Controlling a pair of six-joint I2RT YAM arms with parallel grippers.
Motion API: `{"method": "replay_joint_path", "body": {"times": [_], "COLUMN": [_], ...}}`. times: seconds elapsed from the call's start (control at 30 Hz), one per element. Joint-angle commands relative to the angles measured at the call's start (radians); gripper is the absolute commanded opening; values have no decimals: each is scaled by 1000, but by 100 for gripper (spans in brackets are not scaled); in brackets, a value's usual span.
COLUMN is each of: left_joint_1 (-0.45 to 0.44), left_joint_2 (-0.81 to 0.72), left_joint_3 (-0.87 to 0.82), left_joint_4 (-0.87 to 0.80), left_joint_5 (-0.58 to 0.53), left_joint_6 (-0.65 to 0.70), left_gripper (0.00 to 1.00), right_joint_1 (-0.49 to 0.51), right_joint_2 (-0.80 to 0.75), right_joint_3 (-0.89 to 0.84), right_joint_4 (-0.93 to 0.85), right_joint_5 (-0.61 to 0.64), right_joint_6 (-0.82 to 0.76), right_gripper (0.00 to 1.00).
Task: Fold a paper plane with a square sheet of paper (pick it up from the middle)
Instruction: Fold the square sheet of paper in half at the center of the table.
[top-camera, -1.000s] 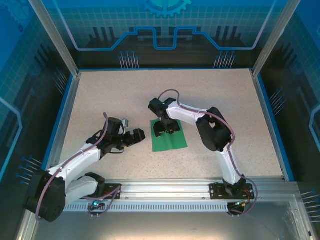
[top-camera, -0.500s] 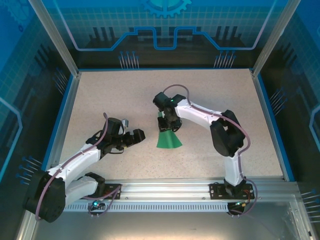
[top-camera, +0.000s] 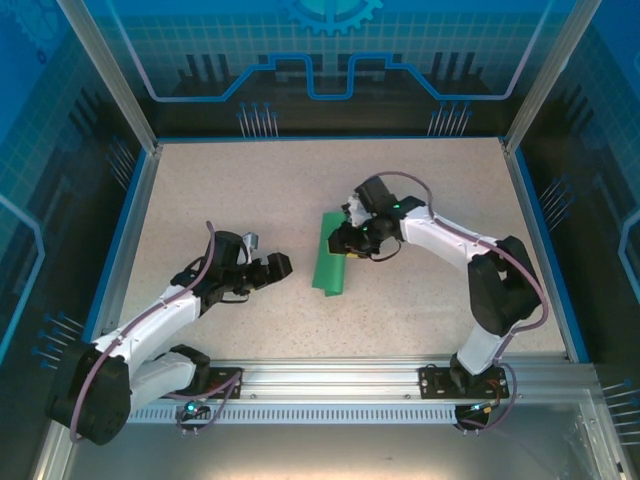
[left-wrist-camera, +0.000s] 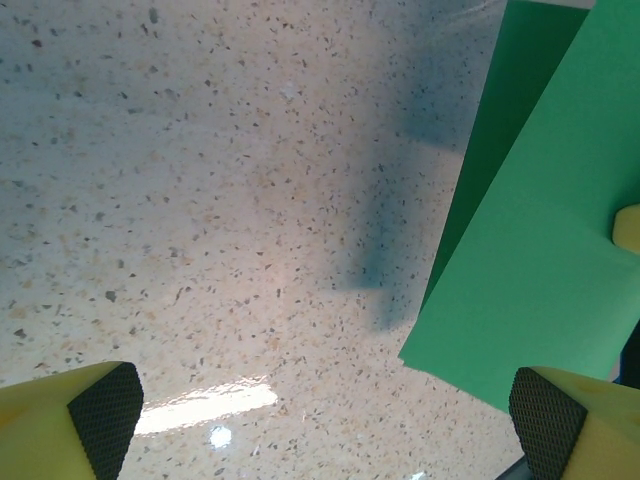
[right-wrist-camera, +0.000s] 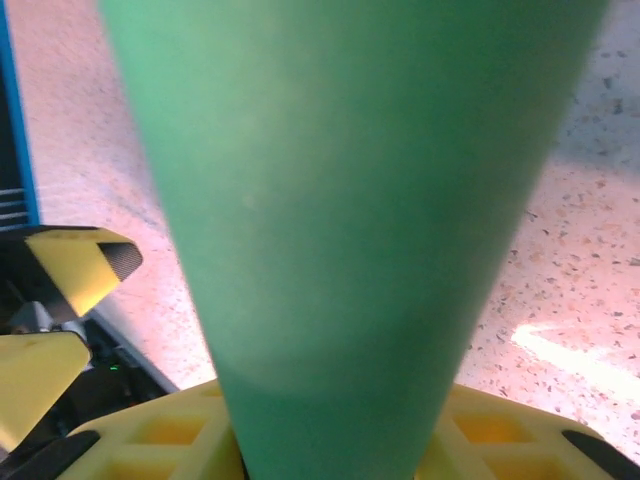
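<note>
The square sheet of paper (top-camera: 328, 265) is bright green and bent over into a narrow curved strip near the table's middle. My right gripper (top-camera: 345, 240) is part open around its right edge from the right side. In the right wrist view the sheet (right-wrist-camera: 340, 200) rises out of the yellow jaws of the right gripper (right-wrist-camera: 335, 445) and hides the gap between them. My left gripper (top-camera: 280, 266) hovers open just left of the paper, nothing between its fingers. In the left wrist view the sheet (left-wrist-camera: 530, 230) is at the right, beyond the open left gripper (left-wrist-camera: 322, 420).
The speckled beige table (top-camera: 220, 200) has a blue rim, with aluminium frame posts and dark walls around it. A mounting rail (top-camera: 330, 380) runs along the near edge. One yellow finger (left-wrist-camera: 628, 225) of the right gripper pokes in at the paper's right edge.
The right gripper closed partway on the flat sheet, lifted it and turned, so the paper now curls into a narrow strip. The left arm has barely moved.
</note>
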Motion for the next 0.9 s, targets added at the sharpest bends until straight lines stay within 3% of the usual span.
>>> {"method": "replay_joint_path", "body": {"times": [0.0,0.1,0.5,0.87], "left_joint_1": [-24,-55,-192,-275], "left_joint_2": [14,40,178,279], "left_joint_3": [37,55,130,207], "left_joint_4": [27,41,99,102], "left_joint_5": [49,51,13,-40], "left_joint_6": [-10,-14,-41,-51], "left_gripper": [98,98,98,97], "right_joint_1": [-69,-104,-161,-167], "right_joint_2": [-19,-2,-59,-83], "right_joint_3": [-109,-165,-230,-256], "right_joint_4": [110,90,-94,-134], "right_joint_5": [-133,-141,115,274], "right_joint_6": [22,-39,-185,-151], "right_gripper": [42,46,73,70]}}
